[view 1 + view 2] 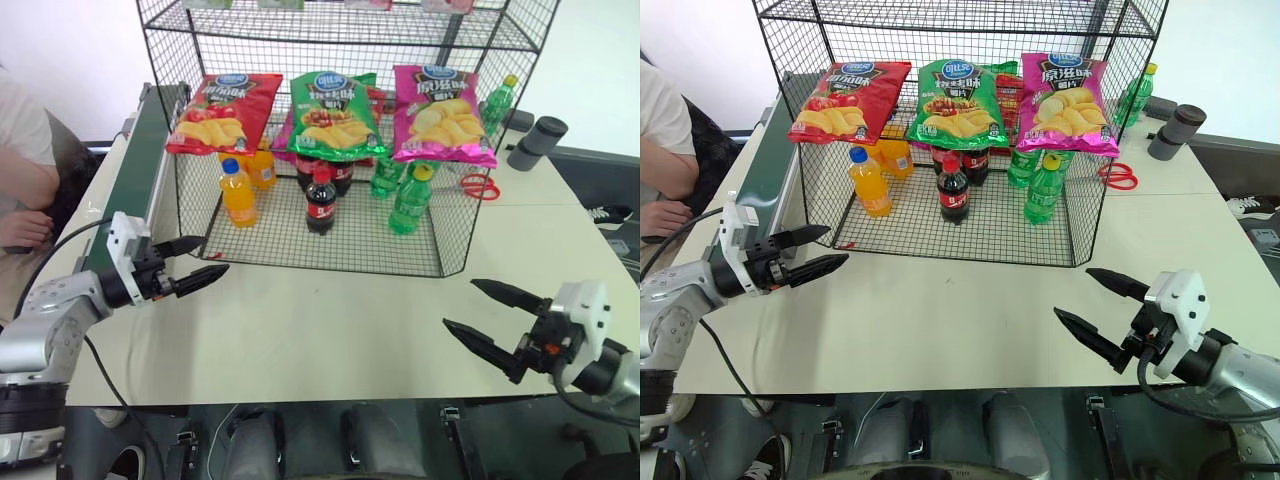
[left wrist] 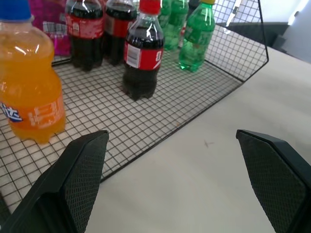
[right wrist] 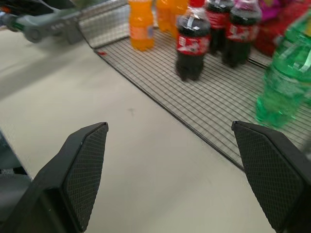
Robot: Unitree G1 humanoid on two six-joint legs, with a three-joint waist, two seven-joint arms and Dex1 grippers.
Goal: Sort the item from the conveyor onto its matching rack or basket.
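Green crisp bag (image 1: pixel 335 115) already hangs on the rack (image 1: pixel 300 30) between the red and pink bags. Both end effectors, left (image 1: pixel 200 262) and right (image 1: pixel 485 318), empty, jaws apart over the tabletop (image 1: pixel 320 330). Placement looks done; next, probably wait for another conveyor (image 1: pixel 140 150) item.

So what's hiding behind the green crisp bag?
Behind the green crisp bag peeks a red packet. Below stand dark cola bottles, tops covered by the bag. The rest is hidden.

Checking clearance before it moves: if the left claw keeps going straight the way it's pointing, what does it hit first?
Probably the front edge of the rack, then the cola bottle standing just inside it. The left claw is open over bare table; depth is hard to judge, so it may pass just in front.
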